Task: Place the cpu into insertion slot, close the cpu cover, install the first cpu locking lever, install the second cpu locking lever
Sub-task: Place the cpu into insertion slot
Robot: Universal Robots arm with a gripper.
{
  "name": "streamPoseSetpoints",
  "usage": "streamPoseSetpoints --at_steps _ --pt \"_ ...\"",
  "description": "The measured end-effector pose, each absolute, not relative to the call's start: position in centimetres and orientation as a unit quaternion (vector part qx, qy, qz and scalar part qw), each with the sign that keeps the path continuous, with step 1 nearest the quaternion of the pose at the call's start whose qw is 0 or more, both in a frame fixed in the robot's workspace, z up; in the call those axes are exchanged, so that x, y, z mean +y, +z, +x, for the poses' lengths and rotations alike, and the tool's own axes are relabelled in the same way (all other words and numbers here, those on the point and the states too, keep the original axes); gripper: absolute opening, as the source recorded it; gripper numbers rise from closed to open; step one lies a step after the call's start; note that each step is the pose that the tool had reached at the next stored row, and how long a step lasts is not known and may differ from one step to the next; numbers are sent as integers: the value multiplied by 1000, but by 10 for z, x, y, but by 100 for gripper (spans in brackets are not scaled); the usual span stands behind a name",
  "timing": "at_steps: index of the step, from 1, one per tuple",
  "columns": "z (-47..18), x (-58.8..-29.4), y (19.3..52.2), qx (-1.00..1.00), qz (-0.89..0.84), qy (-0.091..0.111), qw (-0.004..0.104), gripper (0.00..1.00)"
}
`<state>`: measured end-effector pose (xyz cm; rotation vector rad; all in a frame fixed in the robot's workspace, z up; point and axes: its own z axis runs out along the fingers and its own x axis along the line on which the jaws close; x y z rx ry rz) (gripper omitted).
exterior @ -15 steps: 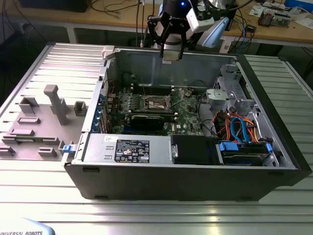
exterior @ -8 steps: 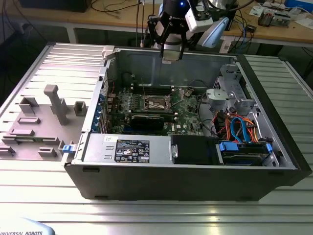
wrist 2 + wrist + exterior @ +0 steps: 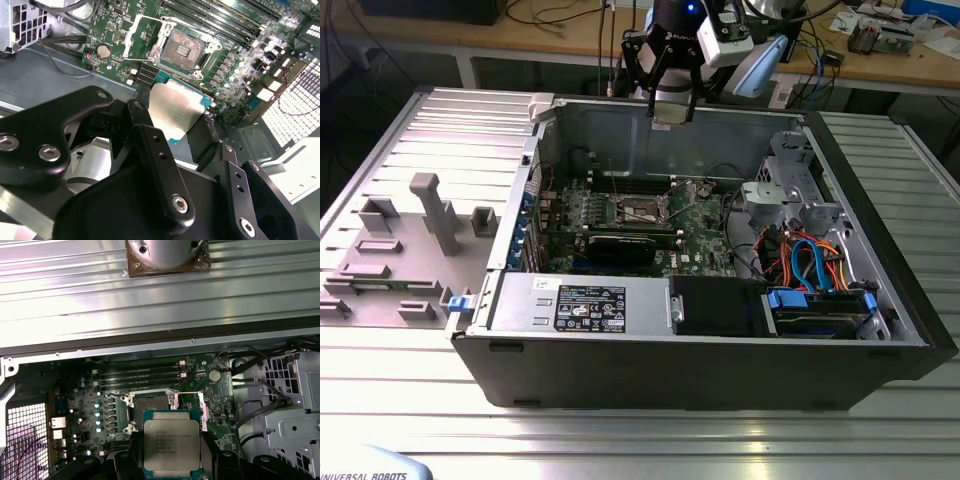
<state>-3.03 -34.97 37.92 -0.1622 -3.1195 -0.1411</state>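
1. Gripper (image 3: 172, 131): the two black fingers (image 3: 150, 135) are closed partway and clamp opposite edges of the cpu (image 3: 171, 444). Its silver-grey metal top faces the first wrist camera. The edge grip probably keeps the chip's underside clear and the chip level.
2. Insertion slot (image 3: 185, 50): it lies below and just ahead of the held chip, apart from it. The recess is unoccupied and its contact field is bare.
3. Cpu cover (image 3: 131, 36): the frame is swung up and stands to one side of the slot, beyond the fingertips. This probably leaves the recess free to receive the chip.
4. Surface: the motherboard (image 3: 705, 235) lies flat on the floor of an open computer case (image 3: 620, 370), beneath the gripper. In the exterior view the gripper hangs high over the case, near its far wall. The case rests on a ribbed metal table (image 3: 620, 440).
5. Room: behind the arm stands a workbench (image 3: 570, 30) strewn with cables (image 3: 817, 75).
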Motion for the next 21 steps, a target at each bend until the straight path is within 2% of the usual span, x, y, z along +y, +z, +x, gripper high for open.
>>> streamPoseSetpoints --at_steps 21 --pt "-31 -350 379 -991 -123 -46 4 54"
